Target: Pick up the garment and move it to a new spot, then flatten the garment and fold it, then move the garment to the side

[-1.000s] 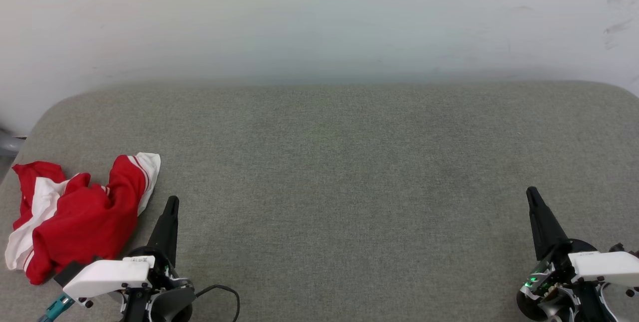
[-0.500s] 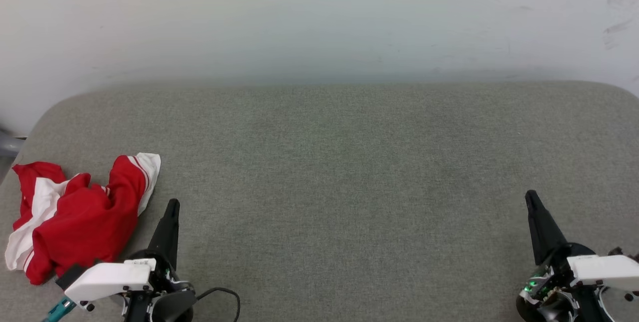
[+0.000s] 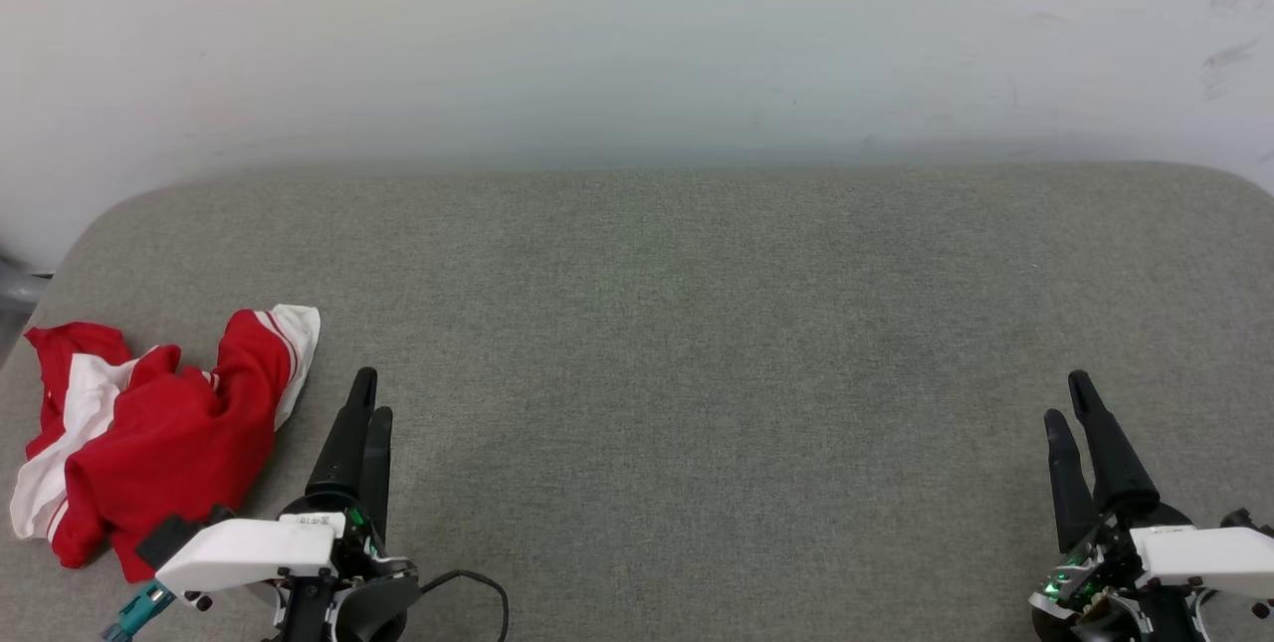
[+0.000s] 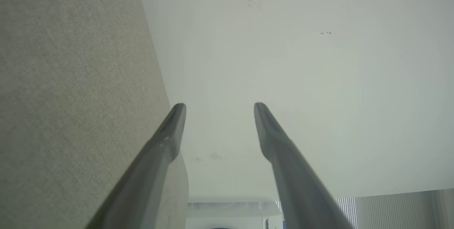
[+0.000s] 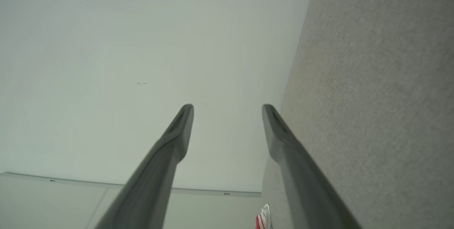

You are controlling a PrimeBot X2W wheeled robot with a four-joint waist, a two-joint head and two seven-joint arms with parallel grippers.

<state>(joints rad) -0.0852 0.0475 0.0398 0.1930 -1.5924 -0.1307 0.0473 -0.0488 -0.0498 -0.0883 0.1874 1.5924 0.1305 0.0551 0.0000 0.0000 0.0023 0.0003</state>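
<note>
Both spread empty for pickup; crumpled garment (image 3: 149, 433) just beside our left gripper (image 3: 374, 393), well apart from right gripper (image 3: 1065, 397).

The garment (image 3: 149, 433): a red jersey with white sleeves and red-striped white trim, crumpled into a loose, unfolded heap. It lies on the grey fabric-covered table (image 3: 697, 343), at its near left corner, with one white-edged fold pointing toward the far side.
</note>
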